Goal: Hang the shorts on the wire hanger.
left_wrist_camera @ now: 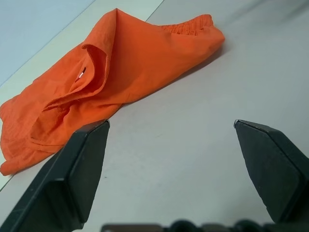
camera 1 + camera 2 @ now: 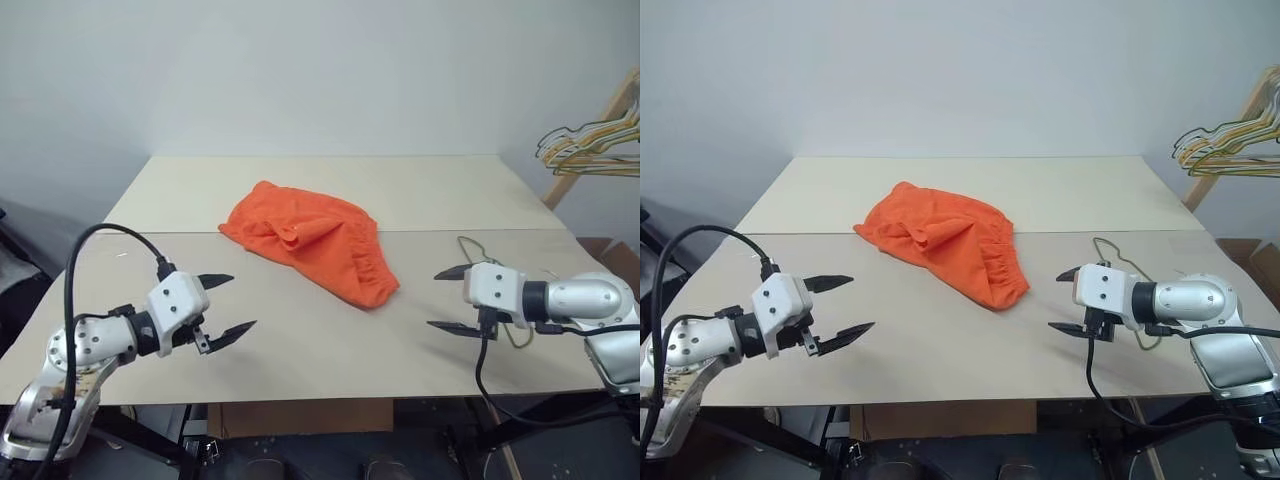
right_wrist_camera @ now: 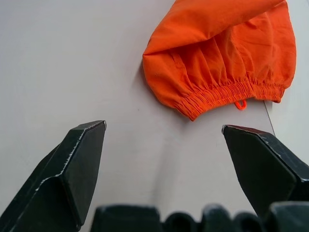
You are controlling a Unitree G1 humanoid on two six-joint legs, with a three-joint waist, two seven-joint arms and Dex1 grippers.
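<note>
A: Head view — the shorts [image 2: 312,243] lie crumpled mid-desk [image 2: 420,195]; the wire hanger [image 2: 505,300] lies flat, partly hidden behind the right gripper [image 2: 452,299]. Left gripper [image 2: 228,303] near-left. Both jaws wide open, empty.

B: Wrist views?

A: Waistband faces right. Risk — a thin wire flat on the desk may slip the jaws; bunched fabric may snag.

you have a pale beige surface [image 2: 300,350] made of two boards, with a seam running across it from side to side. the shorts [image 2: 310,240] lie crumpled near the middle, straddling that seam, their gathered waistband turned toward the near right. the wire hanger [image 2: 490,262] lies flat on the near board at the right side, well apart from the shorts and partly hidden, its hook pointing toward the right edge.
</note>
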